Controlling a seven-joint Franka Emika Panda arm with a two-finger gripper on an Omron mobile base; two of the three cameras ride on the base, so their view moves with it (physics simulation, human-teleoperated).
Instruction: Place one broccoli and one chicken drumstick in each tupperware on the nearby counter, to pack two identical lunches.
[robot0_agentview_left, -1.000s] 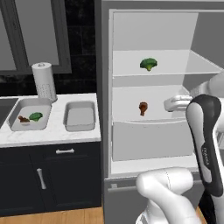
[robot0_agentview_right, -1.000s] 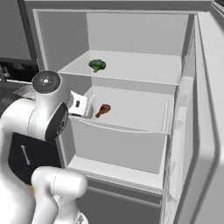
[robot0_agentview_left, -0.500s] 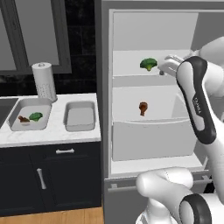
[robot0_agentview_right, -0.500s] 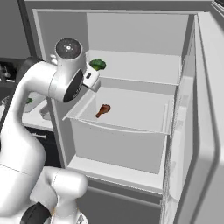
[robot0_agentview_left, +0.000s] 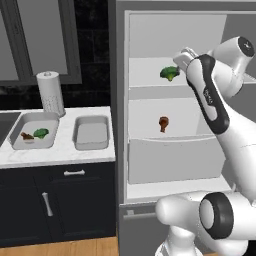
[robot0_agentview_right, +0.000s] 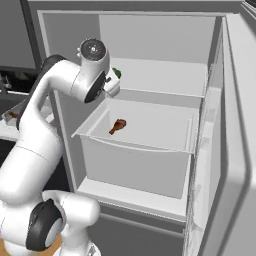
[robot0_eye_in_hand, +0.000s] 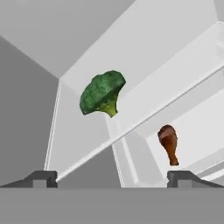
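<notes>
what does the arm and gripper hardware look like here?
Glossy white rounded arm links with dark grey joint caps and a dark stripe with small lettering along the forearm. The gripper shows two small dark grey blocky finger tips. No cables visible.

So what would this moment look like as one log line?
fingers: open, empty | target: fridge broccoli, upper shelf | one tupperware: empty

Fridge broccoli (robot0_agentview_right: 116, 73) mostly hidden behind arm in right base view only; drumstick in left tupperware (robot0_agentview_left: 27, 135) too small to tell.
</notes>
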